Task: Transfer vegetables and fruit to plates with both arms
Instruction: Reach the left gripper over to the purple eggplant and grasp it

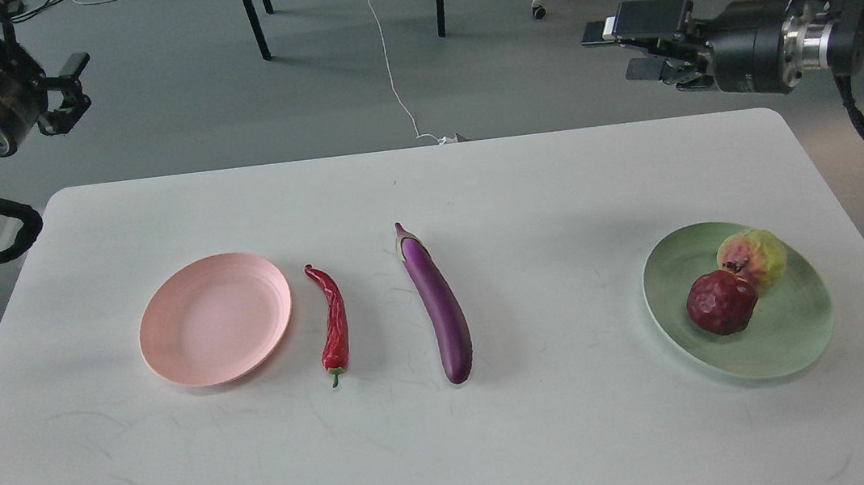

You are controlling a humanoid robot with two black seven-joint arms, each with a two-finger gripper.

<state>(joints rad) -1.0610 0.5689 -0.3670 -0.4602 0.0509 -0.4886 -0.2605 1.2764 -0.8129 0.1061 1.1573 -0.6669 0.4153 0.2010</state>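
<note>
1. Left hand [68, 95] hangs off the bench beyond its far left corner, holding nothing; its fingers look parted, though how far I cannot tell.
2. Right hand [634, 49] hangs beyond the far right corner, pointing left, holding nothing, fingers spread apart.
3. On the white bench [456, 451], the pink plate [215, 318] lies left of the middle, bare.
4. Just right of it, not touching, lies the chili [334, 327], stem toward the near edge.
5. The eggplant [436, 303] lies near the middle, apart from the chili, stem end toward the far edge.
6. Near the right edge the green plate [785, 340] holds the pomegranate [721, 302] and, touching it on the far side, the yellow-pink fruit [755, 256].
</note>
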